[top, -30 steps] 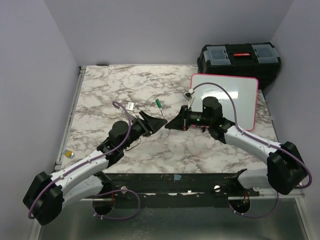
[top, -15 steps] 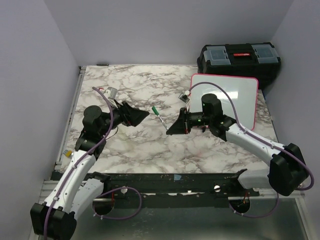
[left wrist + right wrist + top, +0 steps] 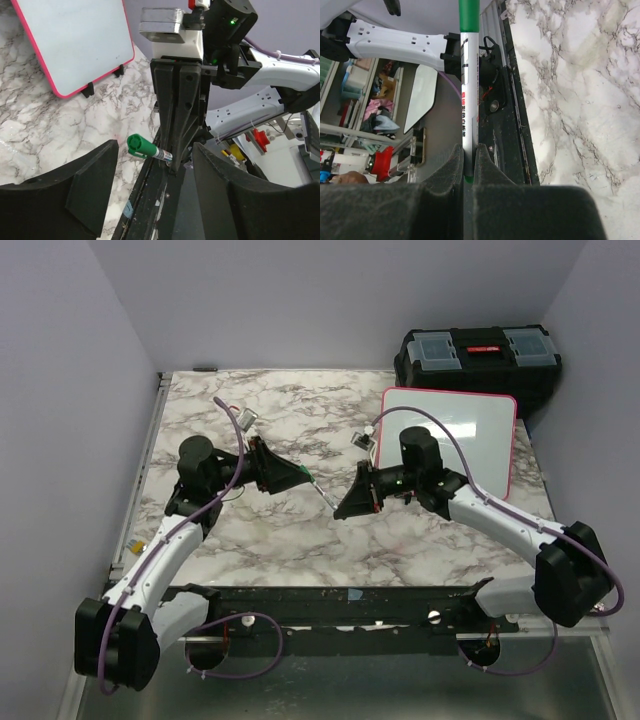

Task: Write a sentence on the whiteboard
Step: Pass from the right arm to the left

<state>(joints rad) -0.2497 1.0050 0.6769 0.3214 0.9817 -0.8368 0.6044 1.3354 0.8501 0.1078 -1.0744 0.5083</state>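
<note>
Although the whiteboard (image 3: 485,430) lies face up at the far right of the tabletop (image 3: 250,410), just in front of the black toolbox (image 3: 480,355), its white surface is bare, so no writing is done yet. As far as the overhead view shows, its long axis runs roughly left to right, slightly skewed to the tabletop's edge; the small black clips sit on the edge facing the arms. Well clear of the board, the right claw (image 3: 469,160) is clenched on a marker (image 3: 145,147) with its green cap on, the capped end aimed at the left claw (image 3: 293,478). That claw is spread wide on either side of the cap without touching it. I judge uncapping comes next, then the whole sentence.
</note>
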